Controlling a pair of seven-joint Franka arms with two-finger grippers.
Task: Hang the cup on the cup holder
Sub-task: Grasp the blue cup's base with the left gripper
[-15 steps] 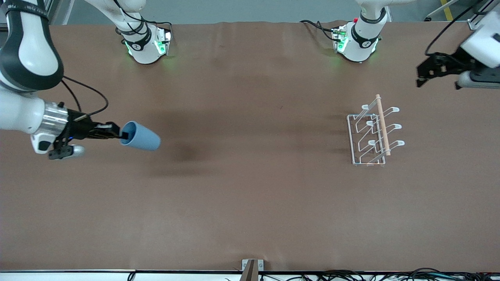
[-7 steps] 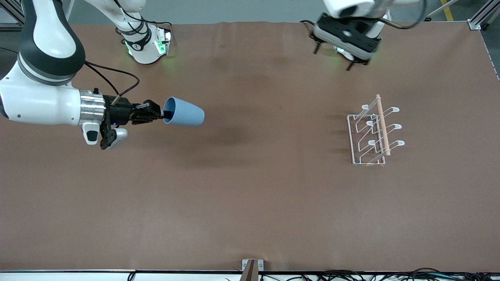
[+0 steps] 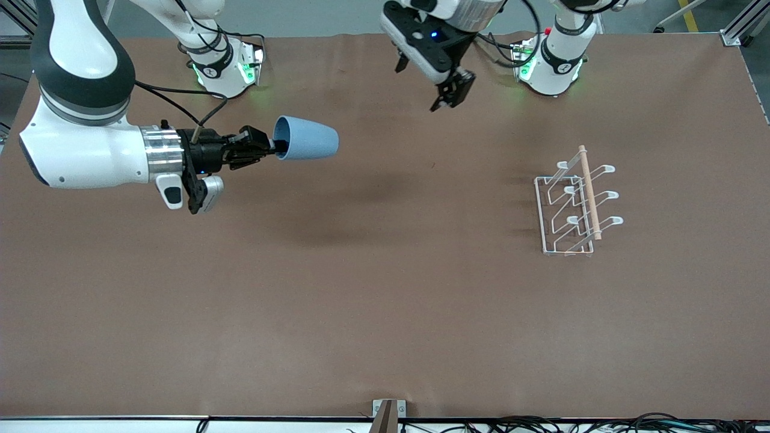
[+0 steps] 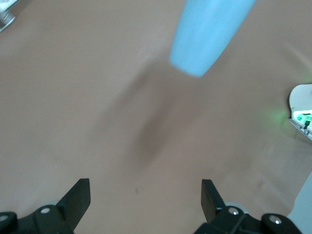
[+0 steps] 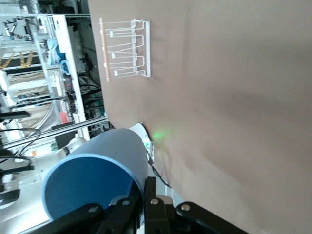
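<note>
Right gripper [image 3: 278, 146]: your jaws are clamped on the cup [image 3: 307, 139] rim, cup sideways above the surface [image 3: 385, 300].
Left gripper [image 3: 452, 96]: jaws apart, empty, aloft.
Holder [image 3: 574, 204]: on your left arm's side of the table.

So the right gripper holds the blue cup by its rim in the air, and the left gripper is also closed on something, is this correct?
Not quite. The left gripper is open and holds nothing; the left wrist view shows its fingers spread apart over bare table. The rest stands: the right gripper holds the blue cup by its rim in the air.
</note>
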